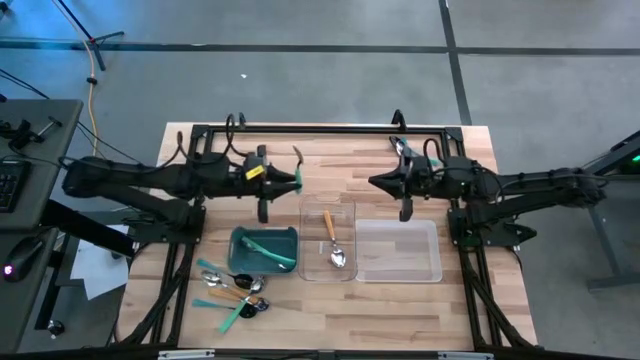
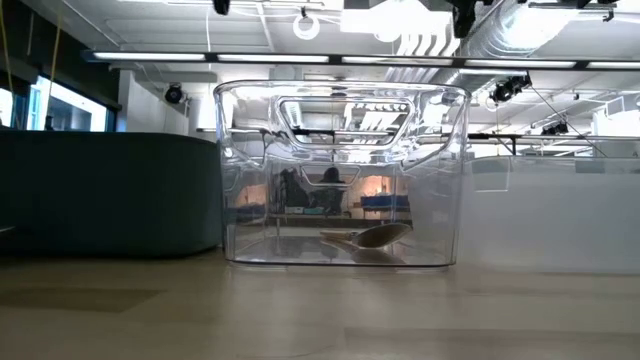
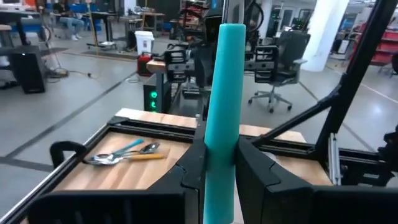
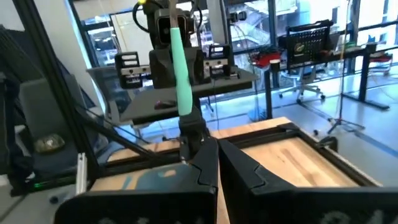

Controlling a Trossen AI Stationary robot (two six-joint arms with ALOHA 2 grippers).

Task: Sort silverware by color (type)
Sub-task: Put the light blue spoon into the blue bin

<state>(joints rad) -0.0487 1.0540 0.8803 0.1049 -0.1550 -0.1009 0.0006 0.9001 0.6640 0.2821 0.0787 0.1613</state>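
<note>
The wooden worktop (image 1: 330, 300) fills the middle of the high view, with a black frame along its edges. Both arms reach in over its far half, one from each side, their ends facing each other and well apart.

Three containers stand in a row on the near half. A teal bin (image 1: 240, 262) is toward the left, with one teal-handled utensil (image 1: 268, 250) lying across it. Just beside it is a clear tray (image 1: 329, 241) holding an orange-handled spoon (image 1: 333, 240); the low view shows that spoon's bowl resting on the tray's bottom. On the right is a second clear tray (image 1: 398, 250).

The left gripper (image 1: 298, 178) hangs over the far part of the worktop, beyond the bin. Its jaws are closed on a teal handle (image 3: 222, 106), which stands up between the dark fingers (image 3: 193, 163) in the left wrist view. The right wrist view also shows that handle, held by the other arm.

The right gripper (image 1: 377, 182) hangs beyond the two clear trays. Its jaws sit together with nothing between them.

Most of the remaining silverware (image 1: 232, 292) lies in a loose heap on the worktop in front of the bin, near the left front corner: teal and orange handles mixed with shiny heads, several touching or crossing.
</note>
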